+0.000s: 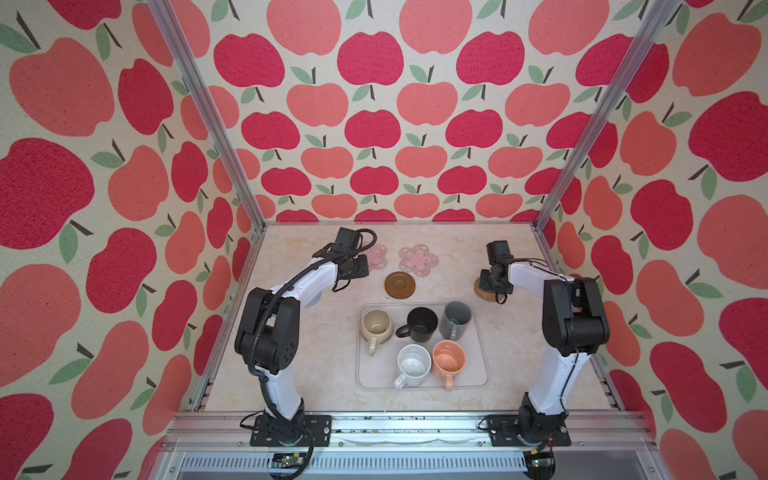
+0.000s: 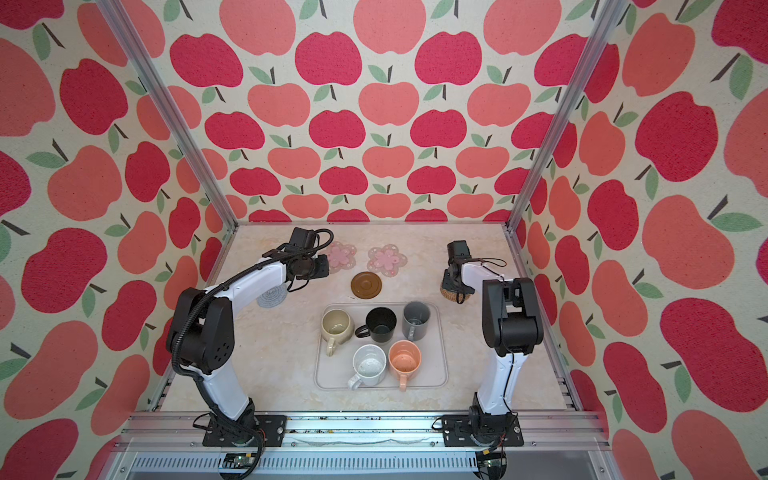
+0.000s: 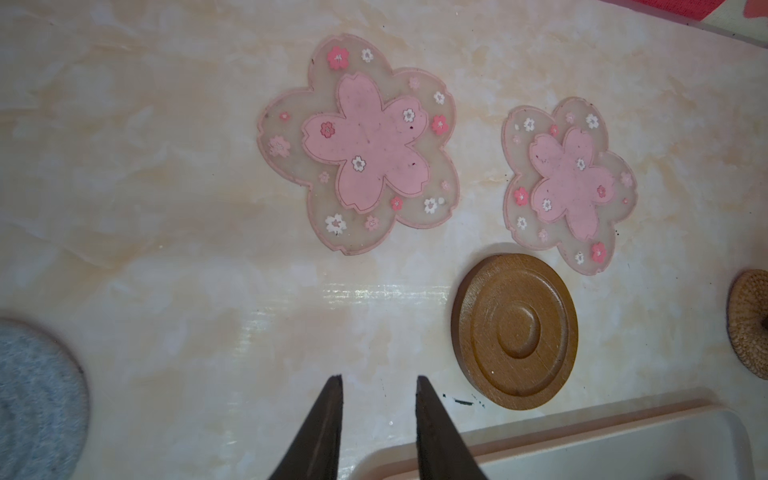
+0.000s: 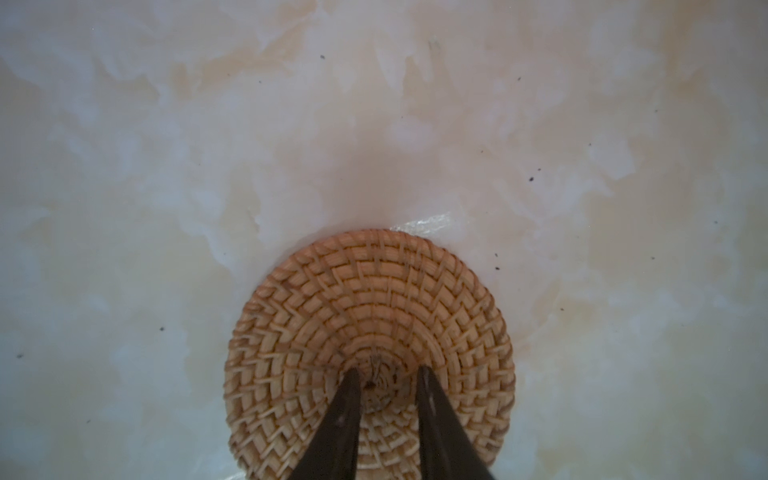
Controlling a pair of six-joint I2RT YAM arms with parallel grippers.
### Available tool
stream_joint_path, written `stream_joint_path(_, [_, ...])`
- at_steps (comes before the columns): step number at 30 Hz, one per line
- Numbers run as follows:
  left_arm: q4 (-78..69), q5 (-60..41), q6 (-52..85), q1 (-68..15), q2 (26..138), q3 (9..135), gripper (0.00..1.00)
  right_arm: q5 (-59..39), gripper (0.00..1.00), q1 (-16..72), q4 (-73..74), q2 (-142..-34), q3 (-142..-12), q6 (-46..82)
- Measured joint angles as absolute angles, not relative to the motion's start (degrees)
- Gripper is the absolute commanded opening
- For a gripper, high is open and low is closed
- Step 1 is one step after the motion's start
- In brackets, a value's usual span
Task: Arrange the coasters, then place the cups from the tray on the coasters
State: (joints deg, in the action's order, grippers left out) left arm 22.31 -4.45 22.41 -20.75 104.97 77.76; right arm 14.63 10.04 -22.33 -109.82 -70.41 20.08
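Two pink flower coasters (image 3: 359, 143) (image 3: 567, 185) lie side by side at the back, with the brown wooden coaster (image 1: 400, 285) in front of them. The grey crocheted coaster (image 2: 270, 297) lies under my left arm. My left gripper (image 3: 379, 378) hovers open and empty over bare table near the tray's corner. My right gripper (image 4: 388, 370) is only partly open, its tips resting on the centre of the tan rattan coaster (image 4: 370, 332) at the right. The tray (image 1: 471, 365) holds the cream (image 1: 376, 326), black (image 1: 422, 324), grey (image 1: 456, 319), white (image 1: 413, 365) and peach (image 1: 449, 359) cups.
The marble-patterned table (image 1: 324, 374) is enclosed by apple-print walls with metal posts (image 1: 540, 216) at the back corners. A metal rail (image 1: 415, 428) at the front edge carries both arm bases.
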Motion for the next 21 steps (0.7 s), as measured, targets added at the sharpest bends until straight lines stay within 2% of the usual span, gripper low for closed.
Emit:
stream_joint_path(5, [22.1,-7.0,23.9,-22.0,108.0,79.4,0.26,11.0,0.31,10.1,-22.3,-108.4,-70.4,20.1])
stream_joint_path(9, [22.1,-9.0,24.9,-23.4,112.1,82.0,0.24,9.1,0.39,10.2,-22.0,-105.7,-70.4,20.7])
stream_joint_path(21, [22.2,-14.7,26.3,-28.1,121.3,89.5,0.23,8.4,0.43,13.4,-21.9,-103.7,-72.0,20.7])
